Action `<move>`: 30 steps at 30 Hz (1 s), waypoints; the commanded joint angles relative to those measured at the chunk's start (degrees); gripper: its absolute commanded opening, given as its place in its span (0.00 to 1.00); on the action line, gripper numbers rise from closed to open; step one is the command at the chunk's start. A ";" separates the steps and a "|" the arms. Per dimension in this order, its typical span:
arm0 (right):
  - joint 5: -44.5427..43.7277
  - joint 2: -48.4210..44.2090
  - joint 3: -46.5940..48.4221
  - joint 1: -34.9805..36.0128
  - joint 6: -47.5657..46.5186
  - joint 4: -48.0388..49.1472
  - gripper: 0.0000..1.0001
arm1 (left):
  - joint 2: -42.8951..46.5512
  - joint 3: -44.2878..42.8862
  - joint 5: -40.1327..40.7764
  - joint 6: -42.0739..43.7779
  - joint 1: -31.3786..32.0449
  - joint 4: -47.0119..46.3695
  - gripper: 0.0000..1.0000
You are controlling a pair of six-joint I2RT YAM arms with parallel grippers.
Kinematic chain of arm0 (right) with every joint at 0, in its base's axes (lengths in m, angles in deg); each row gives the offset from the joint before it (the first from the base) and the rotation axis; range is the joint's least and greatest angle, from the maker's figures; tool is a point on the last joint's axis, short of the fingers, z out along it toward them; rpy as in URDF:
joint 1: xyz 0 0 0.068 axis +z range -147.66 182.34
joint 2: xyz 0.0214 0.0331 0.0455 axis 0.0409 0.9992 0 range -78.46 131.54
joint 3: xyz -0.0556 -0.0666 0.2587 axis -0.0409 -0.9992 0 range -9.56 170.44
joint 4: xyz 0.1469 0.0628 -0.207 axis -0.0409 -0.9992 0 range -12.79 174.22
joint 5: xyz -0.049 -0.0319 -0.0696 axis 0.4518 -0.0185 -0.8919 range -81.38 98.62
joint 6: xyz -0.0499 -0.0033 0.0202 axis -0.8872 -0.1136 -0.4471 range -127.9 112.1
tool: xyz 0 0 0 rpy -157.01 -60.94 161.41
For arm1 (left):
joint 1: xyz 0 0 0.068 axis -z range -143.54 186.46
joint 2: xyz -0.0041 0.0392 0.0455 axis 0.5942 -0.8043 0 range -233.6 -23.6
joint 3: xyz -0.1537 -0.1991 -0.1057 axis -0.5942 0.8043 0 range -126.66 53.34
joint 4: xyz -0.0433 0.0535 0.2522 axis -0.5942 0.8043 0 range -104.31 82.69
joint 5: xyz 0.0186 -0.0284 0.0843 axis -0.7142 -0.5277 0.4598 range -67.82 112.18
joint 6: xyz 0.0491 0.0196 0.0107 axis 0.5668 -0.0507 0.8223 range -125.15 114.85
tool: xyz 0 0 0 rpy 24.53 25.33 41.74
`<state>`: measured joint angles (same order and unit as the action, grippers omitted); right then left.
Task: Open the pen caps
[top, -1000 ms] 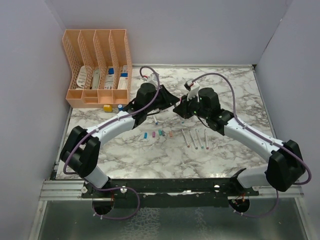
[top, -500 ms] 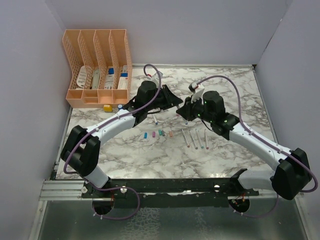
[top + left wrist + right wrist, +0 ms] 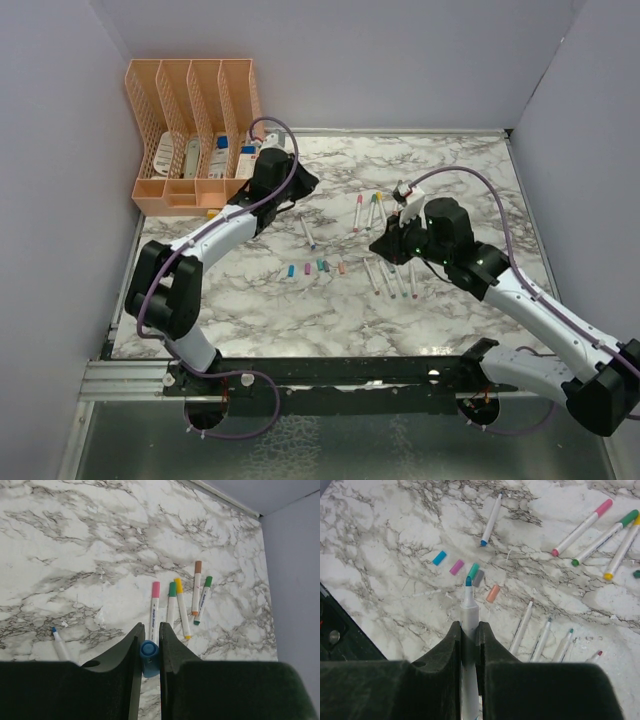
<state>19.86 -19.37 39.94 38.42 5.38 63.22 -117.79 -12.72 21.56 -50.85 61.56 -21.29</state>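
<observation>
Pinching a cap (image 3: 149, 655), left fingers (image 3: 131, 680) could let it roll. Right fingers (image 3: 451, 655) grip a pen (image 3: 468, 612) that could scatter caps (image 3: 476, 576) below.

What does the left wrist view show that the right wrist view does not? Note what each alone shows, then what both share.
Left wrist only: the left gripper closed on a blue cap, and a brown-capped pen.
Right wrist only: the right gripper closed on an uncapped blue-tipped pen, five loose caps, and four uncapped pens lying side by side.
Both: the pink-capped pen, green-capped pen and yellow-capped pen, the lone uncapped pen lying apart, and the marble tabletop.
</observation>
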 commanded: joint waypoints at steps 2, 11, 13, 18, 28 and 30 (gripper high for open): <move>-6.05 3.31 1.11 0.22 0.46 -0.36 0.01 | 3.01 -0.95 0.60 2.65 2.19 4.21 0.00; -7.98 23.25 9.19 0.22 -0.93 10.57 0.01 | 17.16 12.44 5.19 5.69 2.98 16.79 0.00; -7.64 28.37 11.60 0.22 -1.23 12.58 0.01 | 20.11 15.07 6.39 6.36 3.11 19.41 0.00; -6.62 40.31 19.05 0.42 -1.77 15.03 0.02 | 22.91 19.73 7.79 7.57 3.20 22.48 0.00; -6.89 54.26 30.42 1.66 -2.47 15.95 0.01 | 21.07 26.21 9.24 7.90 3.29 21.11 0.00; -6.94 55.73 31.47 1.86 -2.47 15.98 0.01 | 20.13 26.78 9.16 7.97 3.29 20.40 0.00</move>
<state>13.59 33.48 68.09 39.58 3.74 76.99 -96.28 12.96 28.75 -43.83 64.62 0.59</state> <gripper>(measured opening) 0.090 0.173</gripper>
